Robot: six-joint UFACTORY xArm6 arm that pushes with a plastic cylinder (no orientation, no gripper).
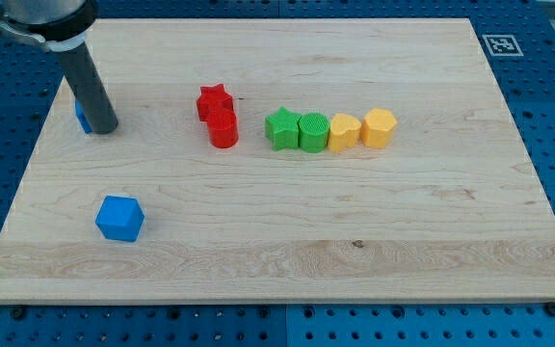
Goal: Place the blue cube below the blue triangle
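Note:
The blue cube (119,218) lies on the wooden board at the view's lower left. The blue triangle (82,119) is at the view's upper left, mostly hidden behind my rod; only a small blue edge shows. My tip (105,129) rests on the board right beside the blue triangle, on its right side. The tip is well above the blue cube in the view, with bare wood between them.
A red star (214,99) and a red cylinder (223,129) touch near the middle. To their right stand a green star (281,127), a green cylinder (313,131) and two yellow blocks (344,132) (379,126) in a row. The board (355,241) lies on blue pegboard.

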